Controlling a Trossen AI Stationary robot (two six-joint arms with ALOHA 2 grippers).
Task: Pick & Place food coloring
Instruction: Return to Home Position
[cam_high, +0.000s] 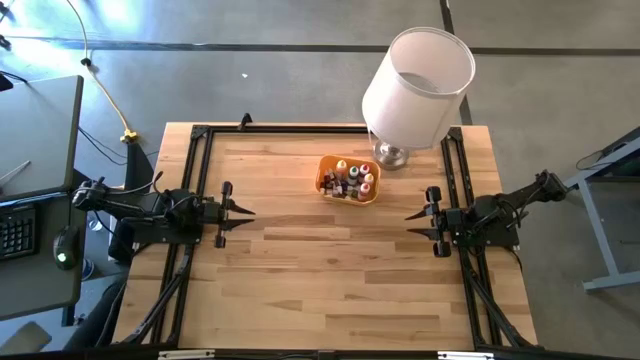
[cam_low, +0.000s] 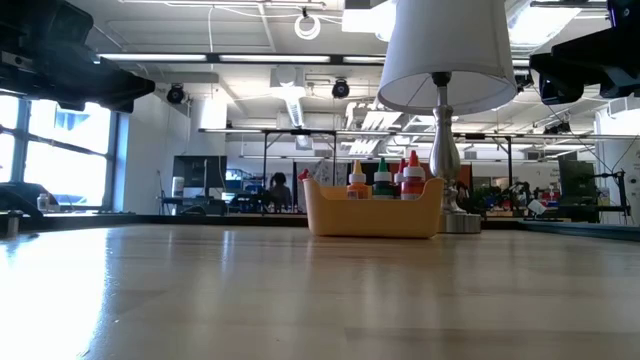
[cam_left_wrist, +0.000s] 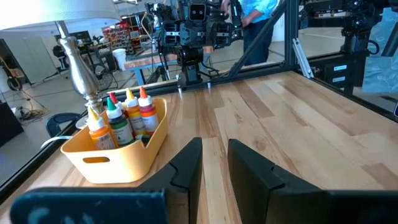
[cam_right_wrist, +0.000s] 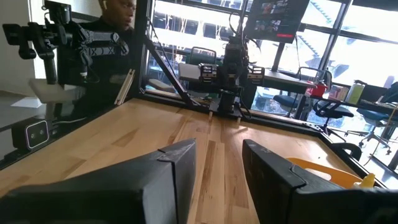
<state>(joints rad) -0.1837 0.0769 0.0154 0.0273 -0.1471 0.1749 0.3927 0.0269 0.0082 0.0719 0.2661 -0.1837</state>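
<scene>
Upright food coloring bottles (cam_low: 383, 180) in tray (cam_low: 370, 215)

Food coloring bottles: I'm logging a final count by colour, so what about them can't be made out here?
High view: the bottles in the orange tray are too small and crowded to count.
Low view: the tray's wall hides their bodies, and the front bottles hide any behind.
Left wrist view: the near bottles cover those behind them.
Right wrist view: a finger of the right gripper covers most of the tray and its contents.
</scene>
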